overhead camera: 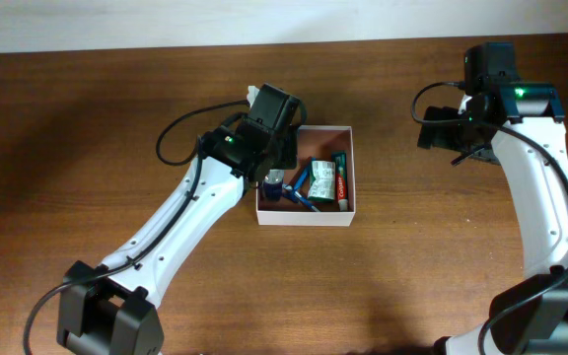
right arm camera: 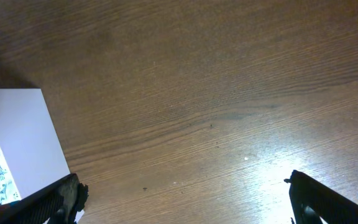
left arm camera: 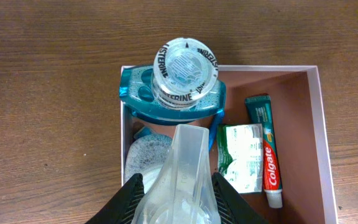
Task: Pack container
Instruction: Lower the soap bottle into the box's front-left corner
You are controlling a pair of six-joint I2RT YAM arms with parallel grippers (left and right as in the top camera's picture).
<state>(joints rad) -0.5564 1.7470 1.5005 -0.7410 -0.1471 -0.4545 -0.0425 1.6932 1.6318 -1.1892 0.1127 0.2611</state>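
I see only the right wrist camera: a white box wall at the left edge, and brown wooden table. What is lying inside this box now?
Observer: In the shallow square white-walled container, a red-and-green Colgate toothpaste tube lies flat along the wall nearest your arm.
Operator: Where is the left arm?
Observer: The left gripper hangs above the container's opposite side, away from your arm.
Operator: Is anything standing upright there?
Observer: Yes. A teal mouthwash bottle with a clear round cap stands upright in a corner of the container, below the left wrist camera.
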